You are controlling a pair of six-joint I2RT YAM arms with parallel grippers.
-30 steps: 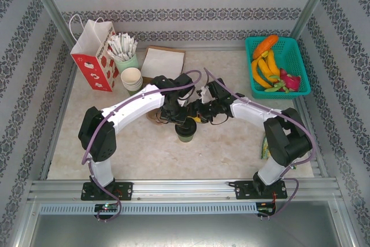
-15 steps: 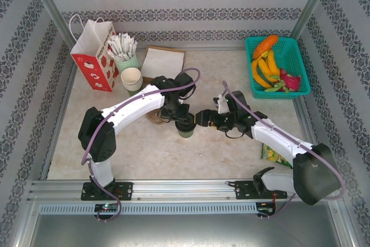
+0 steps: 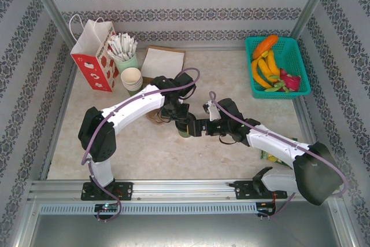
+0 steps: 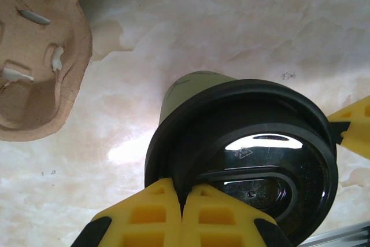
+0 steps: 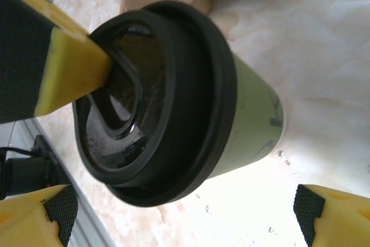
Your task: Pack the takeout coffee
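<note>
Takeout coffee (image 3: 186,126) stands upright just beside the cardboard carrier (image 4: 34,73). My closed left gripper (image 4: 182,201) pinches the rim of its lid, apparently steadying it, while my right gripper (image 5: 182,215) straddles it, jaws wide, ready to grasp.

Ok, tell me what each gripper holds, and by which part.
The left gripper pinches the small pale-green paper cup by the rim of its round black plastic lid. The right gripper is open around the cup, holding nothing.

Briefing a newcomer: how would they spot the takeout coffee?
On the marble-look table, look mid-table where the left arm and right arm meet. The takeout coffee stands beside a brown pulp carrier. Unlike the back-left cups, it alone wears a black lid.
</note>
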